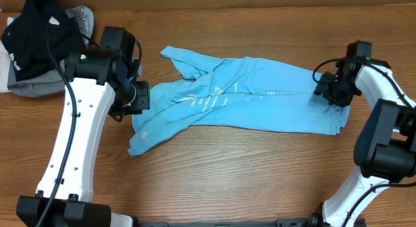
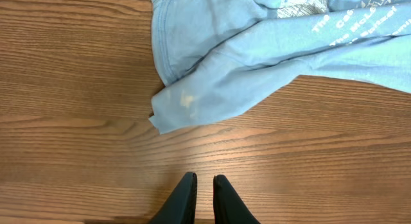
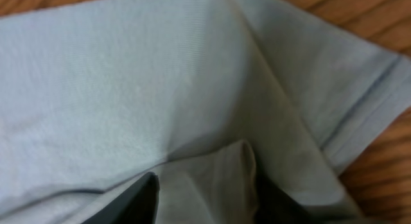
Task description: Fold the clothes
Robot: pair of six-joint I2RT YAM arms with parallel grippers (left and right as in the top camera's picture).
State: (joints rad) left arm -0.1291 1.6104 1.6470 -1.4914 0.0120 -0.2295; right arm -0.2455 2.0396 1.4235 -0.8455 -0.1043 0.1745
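Overhead: the sky-blue T-shirt (image 1: 240, 97) lies crumpled on the tabletop (image 1: 260, 175) between both hands.

Left wrist: the left hand (image 2: 204, 185), nearly closed and empty, hovers over bare wood just short of the shirt's corner.

Right wrist: the right hand (image 3: 205, 185), half open, presses a fabric ridge between its fingers (image 3: 138, 198).

T-shirt (image 2: 257, 63): crumpled on table (image 2: 77, 89) | left gripper (image 2: 204, 185) jaws: nearly together, empty

Left gripper (image 2: 204, 185) jaws nearly together.
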